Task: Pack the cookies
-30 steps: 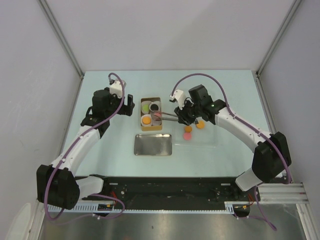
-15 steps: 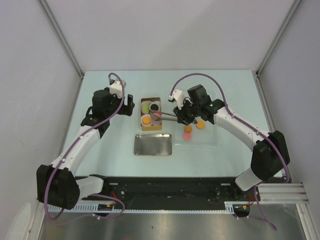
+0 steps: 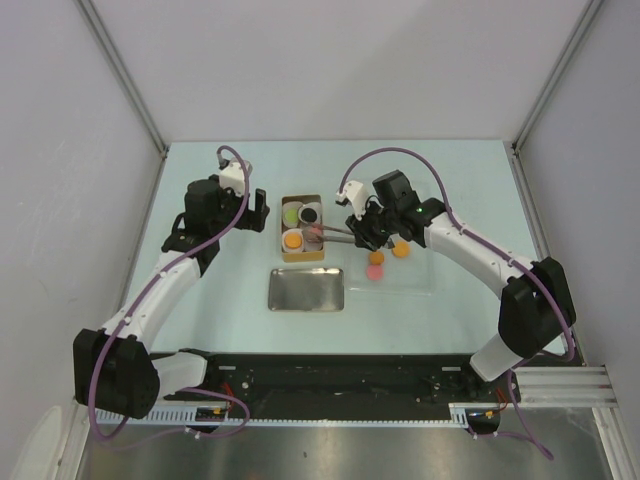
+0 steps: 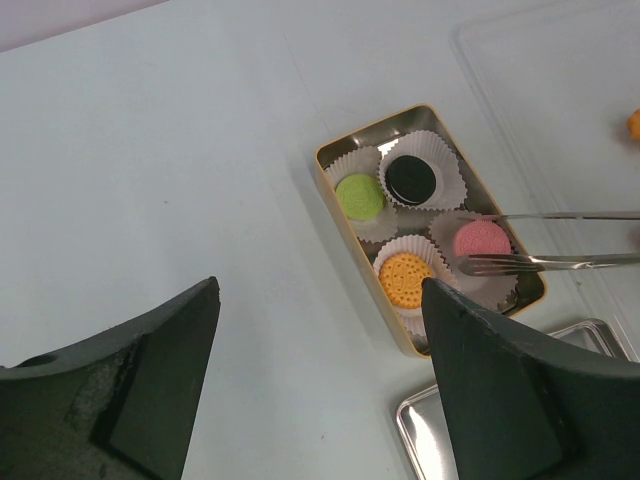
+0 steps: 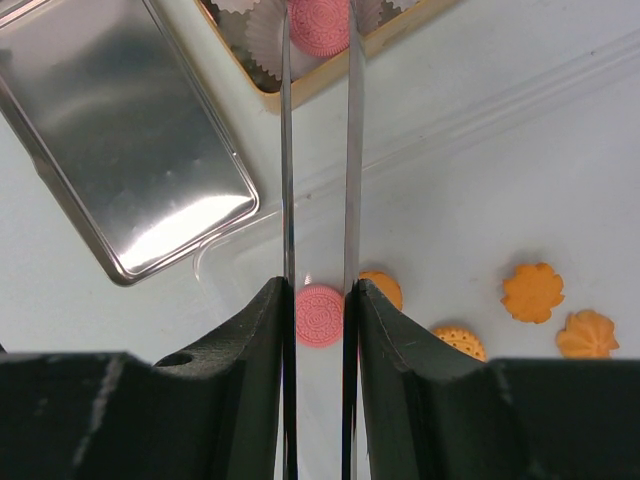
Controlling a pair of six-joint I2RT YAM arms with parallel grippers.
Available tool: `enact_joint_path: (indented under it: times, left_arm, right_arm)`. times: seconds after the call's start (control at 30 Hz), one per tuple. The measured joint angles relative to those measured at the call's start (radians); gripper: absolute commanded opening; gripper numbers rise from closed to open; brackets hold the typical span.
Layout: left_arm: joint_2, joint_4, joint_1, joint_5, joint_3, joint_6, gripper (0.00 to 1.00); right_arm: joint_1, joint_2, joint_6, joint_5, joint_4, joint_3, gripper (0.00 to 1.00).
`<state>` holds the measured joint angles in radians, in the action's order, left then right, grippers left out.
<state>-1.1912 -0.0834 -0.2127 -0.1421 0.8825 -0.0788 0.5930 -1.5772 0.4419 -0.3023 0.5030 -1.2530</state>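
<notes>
Right pincer (image 5: pixel 318 292) clamping tweezers (image 5: pixel 286 150) on pink cookie (image 4: pixel 481 239), left pincer (image 4: pixel 320 300) wide, black cookie (image 4: pixel 411 178) unseen from right wrist

My tongs (image 4: pixel 560 262) cross the tin's (image 4: pixel 352 235) right half; bare table (image 4: pixel 200 150) separates my left gripper (image 4: pixel 320 290) from its left wall, lid (image 3: pixel 306 289) lying nearer me

Pale mint table (image 4: pixel 200 150). In the left wrist view, a gold tin (image 4: pixel 367 252) holds white fluted paper cups (image 4: pixel 448 165): green cookie (image 4: pixel 359 196) at 10 o'clock, black cookie (image 4: pixel 411 178) at 12, pink cookie (image 4: pixel 481 240) at 3, dotted orange cookie (image 4: pixel 406 279) at 7. Silver tweezers (image 4: pixel 540 263) and mirror-bright silver lid (image 5: pixel 130 150). Loose orange cookies (image 5: pixel 533 292).
</notes>
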Motion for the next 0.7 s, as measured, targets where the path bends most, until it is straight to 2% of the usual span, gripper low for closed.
enact_joint_path:
  times: [0.33,0.7]
  left_arm:
    - [0.0,0.0,0.0,0.0,0.0,0.0,0.86]
    - [0.0,0.0,0.0,0.0,0.0,0.0,0.87]
  right_arm:
    - [0.001,-0.002,0.004,0.002,-0.001,0.0,0.43]
    - [0.001,-0.002,0.004,0.003,-0.002,0.0,0.46]
